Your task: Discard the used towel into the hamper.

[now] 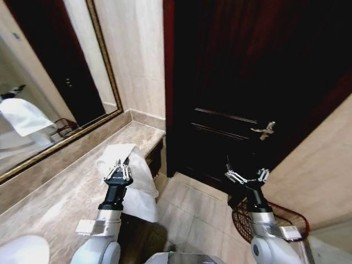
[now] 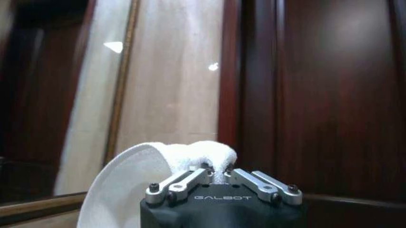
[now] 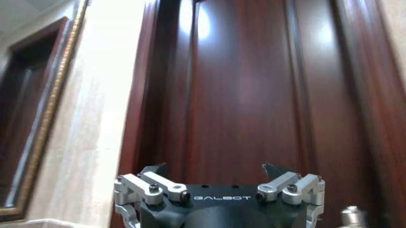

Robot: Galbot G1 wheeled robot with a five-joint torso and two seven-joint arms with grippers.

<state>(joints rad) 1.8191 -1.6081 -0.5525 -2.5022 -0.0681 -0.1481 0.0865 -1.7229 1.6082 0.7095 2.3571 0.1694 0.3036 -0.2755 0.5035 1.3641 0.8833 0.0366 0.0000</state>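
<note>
We take the dark wooden door (image 1: 247, 93) as our landmark. The left gripper (image 1: 117, 171) is raised to the left of the door, above the marble counter (image 1: 60, 192) that runs up to the door frame. Its fingers are pinched tight on a fold of the white towel (image 1: 137, 181); the rest of the cloth hangs down past the counter edge, toward the tiled floor (image 1: 192, 209). In the left wrist view we see the towel (image 2: 159, 166) bunched right at the gripper (image 2: 217, 172), jaws closed around the fold.

The right gripper (image 1: 246, 176) is held up in front of the door's lower part, below the metal door handle (image 1: 265, 130). Its fingers stand wide apart with nothing between them; the right wrist view shows the same spread gripper (image 3: 219, 173) facing the door panels (image 3: 254, 95).

The hamper (image 1: 272, 220), a dark reddish openwork basket, sits on the floor to the right of the door's foot, beside the wall, partly hidden behind the right arm. A framed mirror (image 1: 49, 82) hangs above the counter, well left of the door.
</note>
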